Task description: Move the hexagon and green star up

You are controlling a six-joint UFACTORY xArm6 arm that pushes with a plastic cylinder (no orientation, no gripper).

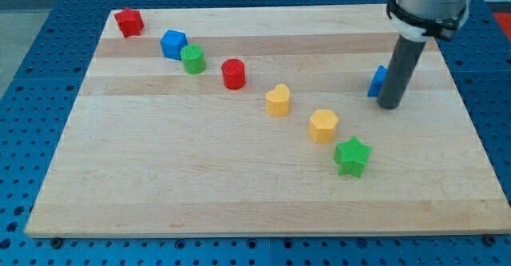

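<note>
The yellow hexagon (323, 125) lies right of the board's middle. The green star (352, 156) lies just below and right of it, almost touching. My tip (389, 105) rests on the board up and to the right of both, about a block's width from the hexagon. It stands right beside a blue block (377, 81), which the rod partly hides.
A diagonal row runs from the top left: a red star-like block (128, 21), a blue block (173, 43), a green cylinder (192, 59), a red cylinder (233, 73) and a yellow heart-like block (278, 100). The wooden board (160, 178) ends close to the right of my tip.
</note>
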